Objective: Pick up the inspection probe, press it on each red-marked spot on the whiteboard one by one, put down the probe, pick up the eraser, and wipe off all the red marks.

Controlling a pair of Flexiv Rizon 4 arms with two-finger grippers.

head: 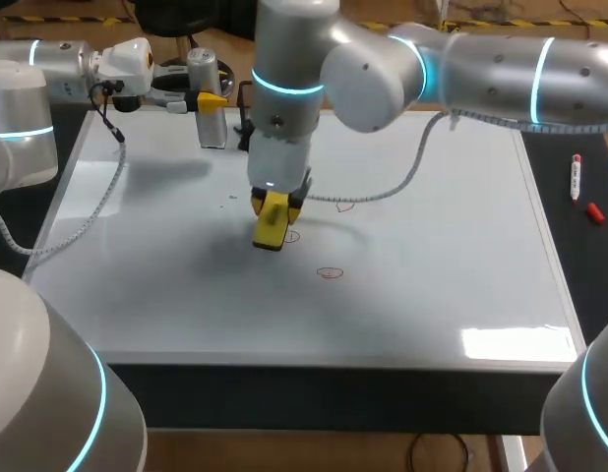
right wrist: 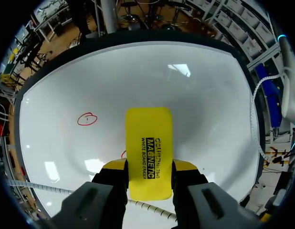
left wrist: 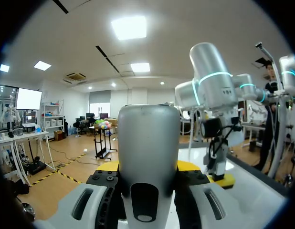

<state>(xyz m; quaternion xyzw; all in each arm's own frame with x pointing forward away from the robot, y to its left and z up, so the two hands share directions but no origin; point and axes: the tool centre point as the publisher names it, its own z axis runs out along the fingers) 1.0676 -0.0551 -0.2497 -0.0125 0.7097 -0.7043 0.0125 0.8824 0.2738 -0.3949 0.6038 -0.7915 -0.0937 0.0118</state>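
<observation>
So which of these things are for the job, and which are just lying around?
For the job: yellow eraser, grey probe, whiteboard, red marks.
Just lying about: marker pen, small red cap beside it.

Yellow block eraser (head: 270, 221), clamped in the right gripper (right wrist: 148, 171), hangs mid-frame above the white whiteboard (head: 452, 265) among small red ovals (head: 330, 272). Grey cylindrical probe (head: 208, 108) stands upright in the left gripper (left wrist: 148, 168), upper left.

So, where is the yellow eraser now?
Head view: the yellow eraser is held in the right gripper near the whiteboard's middle, beside a red mark.
</observation>
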